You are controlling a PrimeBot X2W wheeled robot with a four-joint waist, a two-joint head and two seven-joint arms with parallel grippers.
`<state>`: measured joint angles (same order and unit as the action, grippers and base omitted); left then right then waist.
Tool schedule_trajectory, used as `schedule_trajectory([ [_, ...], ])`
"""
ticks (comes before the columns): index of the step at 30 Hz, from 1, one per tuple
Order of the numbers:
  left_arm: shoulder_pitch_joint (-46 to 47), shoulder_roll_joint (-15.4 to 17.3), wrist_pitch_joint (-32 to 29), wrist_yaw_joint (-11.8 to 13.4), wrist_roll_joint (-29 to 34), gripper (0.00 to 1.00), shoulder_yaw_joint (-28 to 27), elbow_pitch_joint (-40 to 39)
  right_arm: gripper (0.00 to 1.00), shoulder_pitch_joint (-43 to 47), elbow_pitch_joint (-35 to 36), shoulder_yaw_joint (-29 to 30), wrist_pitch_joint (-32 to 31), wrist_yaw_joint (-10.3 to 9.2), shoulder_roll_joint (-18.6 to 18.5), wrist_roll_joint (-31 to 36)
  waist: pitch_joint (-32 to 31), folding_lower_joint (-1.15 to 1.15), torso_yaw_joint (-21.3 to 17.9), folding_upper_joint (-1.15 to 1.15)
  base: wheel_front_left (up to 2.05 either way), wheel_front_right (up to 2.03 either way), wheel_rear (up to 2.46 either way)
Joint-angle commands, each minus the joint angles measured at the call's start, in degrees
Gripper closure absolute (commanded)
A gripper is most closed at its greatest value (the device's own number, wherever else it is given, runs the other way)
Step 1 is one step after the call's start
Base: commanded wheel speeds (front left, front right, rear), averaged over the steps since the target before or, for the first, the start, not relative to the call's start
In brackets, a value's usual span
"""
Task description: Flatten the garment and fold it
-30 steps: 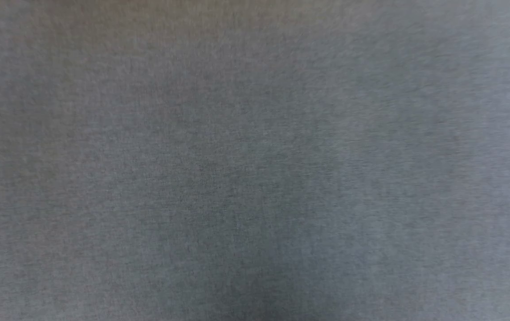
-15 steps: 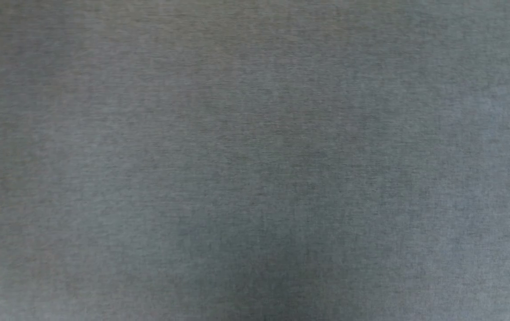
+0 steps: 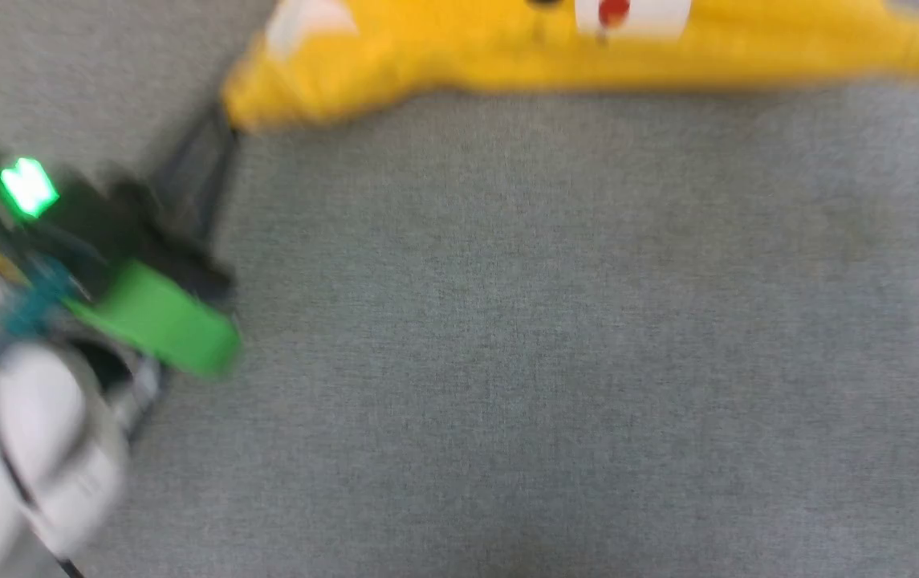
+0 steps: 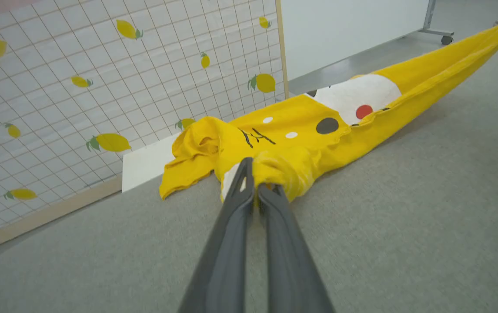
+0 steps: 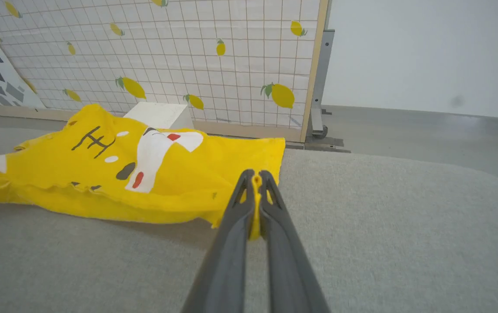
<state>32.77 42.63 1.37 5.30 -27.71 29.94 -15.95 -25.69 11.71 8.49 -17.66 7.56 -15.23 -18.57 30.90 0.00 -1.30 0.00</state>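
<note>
The yellow garment (image 3: 507, 56) lay stretched along the far side of the grey bench (image 3: 507, 361), its printed face partly bunched. Your left end effector (image 4: 255, 191) pinched one end and your right end effector (image 5: 255, 204) the other, both pressed tight on cloth. Thin and limp, it looked light and prone to sag and crease. Hem corners or shoulder seams seemed your surest holds. A lemon-print screen (image 4: 101, 87) stood behind.
</note>
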Motion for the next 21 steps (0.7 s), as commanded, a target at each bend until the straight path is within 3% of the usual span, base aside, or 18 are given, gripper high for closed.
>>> schedule_trajectory([
  [1, -4.1, 0.2, -0.3, 1.5, -0.6, 1.0, 0.9, -0.3, 1.0, 3.7, 1.2, 0.9, -0.1, -0.08, 1.5, -0.1, -5.1, 0.0, 0.6, 0.0, 0.0, 0.0, 0.0],
  [5, -14.0, 0.2, -3.0, 4.5, -2.2, 1.0, 4.4, 0.1, 1.0, 13.1, 2.1, 3.6, 0.4, -0.08, 4.6, 0.3, -8.0, 0.0, 1.1, 0.0, 0.0, 0.0, 0.0],
  [13, -25.4, 0.6, -12.9, 5.6, -8.7, 1.0, 10.5, 3.7, 1.0, 27.0, -1.0, 6.3, 1.7, -0.08, 7.3, 2.6, -12.4, 0.0, 2.3, 0.0, 0.0, 0.0, 0.0],
  [21, -32.8, 1.7, -22.3, 7.4, -16.6, 1.0, 13.0, 5.5, 1.0, 36.6, -3.9, 5.1, -0.5, -0.08, 7.5, 5.3, -15.8, 0.0, 2.0, 0.0, 0.0, 0.0, 0.0],
])
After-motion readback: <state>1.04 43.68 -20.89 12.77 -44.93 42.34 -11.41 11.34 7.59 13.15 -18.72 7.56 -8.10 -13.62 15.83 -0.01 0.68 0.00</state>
